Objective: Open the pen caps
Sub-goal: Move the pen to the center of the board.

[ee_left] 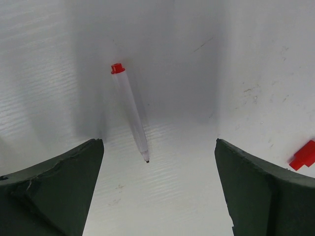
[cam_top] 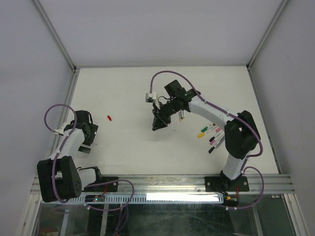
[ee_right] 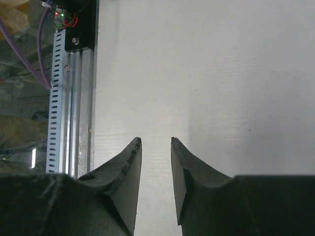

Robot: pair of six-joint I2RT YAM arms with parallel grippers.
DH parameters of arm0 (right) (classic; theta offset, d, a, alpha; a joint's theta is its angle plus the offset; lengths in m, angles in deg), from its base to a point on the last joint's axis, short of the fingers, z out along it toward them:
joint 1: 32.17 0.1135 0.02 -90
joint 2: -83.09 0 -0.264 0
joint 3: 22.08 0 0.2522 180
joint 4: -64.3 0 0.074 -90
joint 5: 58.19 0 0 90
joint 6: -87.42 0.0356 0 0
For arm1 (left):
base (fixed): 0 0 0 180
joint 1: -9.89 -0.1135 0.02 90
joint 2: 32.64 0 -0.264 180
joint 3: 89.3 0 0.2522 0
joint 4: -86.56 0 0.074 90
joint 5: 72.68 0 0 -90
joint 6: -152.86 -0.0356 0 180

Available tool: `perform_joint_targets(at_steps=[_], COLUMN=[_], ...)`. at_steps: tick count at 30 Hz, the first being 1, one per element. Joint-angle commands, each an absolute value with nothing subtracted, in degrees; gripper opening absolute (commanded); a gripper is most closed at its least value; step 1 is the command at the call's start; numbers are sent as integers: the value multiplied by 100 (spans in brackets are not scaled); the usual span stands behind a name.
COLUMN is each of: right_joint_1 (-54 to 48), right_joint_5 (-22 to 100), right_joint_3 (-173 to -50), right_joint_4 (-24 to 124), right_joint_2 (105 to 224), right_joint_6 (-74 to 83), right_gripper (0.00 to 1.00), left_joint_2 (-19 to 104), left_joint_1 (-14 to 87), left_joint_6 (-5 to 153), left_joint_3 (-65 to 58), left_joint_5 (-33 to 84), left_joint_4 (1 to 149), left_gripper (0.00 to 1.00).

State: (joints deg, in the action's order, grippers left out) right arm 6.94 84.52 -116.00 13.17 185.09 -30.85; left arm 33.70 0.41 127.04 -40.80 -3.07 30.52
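I looked through the camera on the left arm (cam_top: 69, 142) and saw a white pen (ee_left: 131, 115) lying flat on the table (ee_left: 256, 59). Its dark tip was bare and it had a red plug at the far end. Its red cap (ee_left: 304, 155) lay apart from it, right at the side of that view, so I judged this pen was done. The left jaws were spread wide, with the pen's tip showing between them, and they held nothing. The right arm (cam_top: 211, 110) reached out over the middle of the table. The right jaws had only a thin gap between them, with bare table showing through and nothing pinched. The other pens (cam_top: 210, 133) lay in a little bunch close beside the right arm. Their coloured caps (cam_top: 202, 134) looked to be on, though they were too small for me to be sure. I thought the step in hand was fetching the next pen. To do it well, I wanted to open the right jaws wider first, then come down over one pen at the edge of the bunch, so I would not knock the others. I meant to pinch the barrel near its middle, lift it and bring it to the open table. The left jaws could then take just the cap and pull straight along the pen, never sideways.
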Motion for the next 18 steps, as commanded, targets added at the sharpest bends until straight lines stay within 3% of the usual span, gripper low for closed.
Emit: perform_joint_targets(at_steps=[1,18], right_joint_1=[542,229], right_joint_5=[8307,9522], right_joint_3=[-11679,-11388], right_joint_4=[1082,1211], right_joint_2=[18118,17879], right_joint_6=[-3723,-3475], right_gripper=[33,33], left_joint_2=[3533,3567], left_joint_1=[2,-31], left_joint_6=[12871,11703], left_joint_3=[-4210,-3675], left_joint_5=[-469,-757], left_joint_4=[3726,4263], left_gripper=[99,99])
